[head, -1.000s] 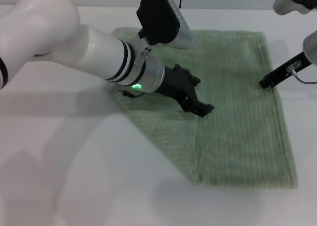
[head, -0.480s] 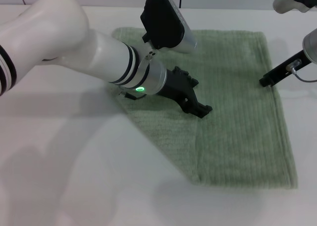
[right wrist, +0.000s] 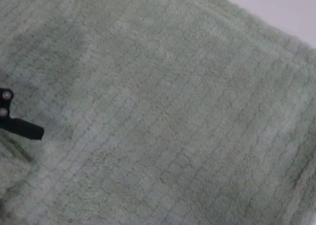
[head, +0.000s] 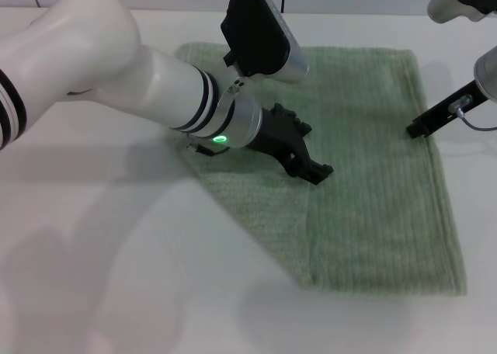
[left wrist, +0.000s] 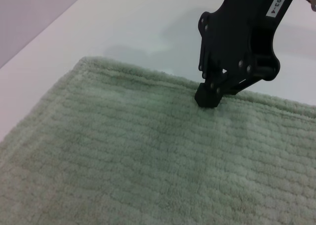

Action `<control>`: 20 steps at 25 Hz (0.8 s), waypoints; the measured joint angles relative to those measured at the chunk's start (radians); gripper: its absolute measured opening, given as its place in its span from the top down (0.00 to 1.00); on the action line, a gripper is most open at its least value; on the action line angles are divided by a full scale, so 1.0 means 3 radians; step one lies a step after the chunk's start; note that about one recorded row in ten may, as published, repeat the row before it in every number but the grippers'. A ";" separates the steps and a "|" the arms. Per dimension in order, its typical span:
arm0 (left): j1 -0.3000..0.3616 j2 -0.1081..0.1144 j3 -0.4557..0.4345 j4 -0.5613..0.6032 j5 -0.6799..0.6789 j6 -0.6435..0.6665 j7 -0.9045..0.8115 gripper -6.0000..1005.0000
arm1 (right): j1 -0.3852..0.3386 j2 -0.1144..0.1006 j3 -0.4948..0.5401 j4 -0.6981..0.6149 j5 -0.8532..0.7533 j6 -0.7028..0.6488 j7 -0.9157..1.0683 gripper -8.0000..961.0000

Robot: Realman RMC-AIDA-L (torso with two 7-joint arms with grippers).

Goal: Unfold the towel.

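Observation:
The pale sage-green towel [head: 373,175] lies on the white table. Its left part is folded over as a flap [head: 264,191], with a slanted left edge and a straight seam down the middle. My left gripper [head: 314,170] rests low on the towel at that seam. It also shows at the side of the right wrist view [right wrist: 22,127]. My right gripper [head: 415,129] touches the towel's right hem. The left wrist view shows it [left wrist: 207,96] standing on the hemmed edge of the towel [left wrist: 123,151].
Bare white table [head: 116,253] surrounds the towel on the left and in front. My left arm [head: 140,74] reaches across the towel's back left corner. A narrow strip of table [head: 474,214] lies right of the towel.
My left arm has shifted a little since the earliest frame, with its gripper tip staying at the same spot on the towel. The right gripper and the towel have not moved.

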 joint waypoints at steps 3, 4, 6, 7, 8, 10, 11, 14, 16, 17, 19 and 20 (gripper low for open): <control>0.0000 0.0000 0.0000 0.0000 0.0000 0.0000 0.0000 0.27 | 0.0000 0.0000 0.0000 0.0001 0.0000 0.0000 0.0000 0.99; 0.0000 0.0000 0.0000 0.0000 0.0000 0.0000 0.0000 0.27 | 0.0000 0.0000 0.0000 0.0001 0.0000 -0.0001 0.0000 0.99; 0.0000 0.0000 0.0000 -0.0008 0.0000 0.0000 0.0000 0.27 | 0.0000 0.0000 0.0000 0.0001 0.0000 -0.0001 0.0000 0.99; 0.0000 0.0000 0.0000 -0.0014 0.0000 0.0000 0.0000 0.27 | 0.0000 0.0000 0.0000 0.0001 0.0000 -0.0001 0.0000 0.99; -0.0003 0.0000 0.0000 -0.0028 0.0000 0.0000 0.0000 0.27 | 0.0000 0.0000 0.0000 0.0001 0.0000 -0.0001 0.0000 0.99; -0.0008 0.0000 0.0000 -0.0038 0.0000 0.0000 0.0000 0.27 | 0.0000 0.0000 0.0000 0.0001 0.0000 -0.0001 0.0000 0.99; -0.0009 0.0000 0.0002 -0.0040 0.0000 -0.0001 0.0000 0.27 | 0.0000 0.0000 0.0000 0.0001 0.0000 -0.0001 0.0000 0.99; -0.0011 0.0000 0.0048 -0.0041 0.0000 -0.0042 -0.0040 0.27 | -0.0003 0.0000 0.0000 0.0001 0.0000 -0.0001 0.0000 0.99; -0.0017 0.0000 0.0087 -0.0041 0.0000 -0.0076 -0.0072 0.28 | -0.0011 0.0000 0.0000 0.0001 0.0000 0.0000 0.0000 0.99; -0.0019 0.0000 0.0099 -0.0041 0.0001 -0.0082 -0.0078 0.28 | -0.0013 0.0000 0.0000 0.0001 0.0000 0.0000 0.0000 0.99; -0.0021 0.0000 0.0108 -0.0041 0.0000 -0.0083 -0.0081 0.28 | -0.0014 0.0000 0.0000 0.0001 0.0000 0.0002 0.0000 0.99; -0.0020 0.0000 0.0110 -0.0041 0.0000 -0.0082 -0.0082 0.28 | -0.0015 0.0000 0.0000 0.0001 0.0000 0.0003 0.0000 0.99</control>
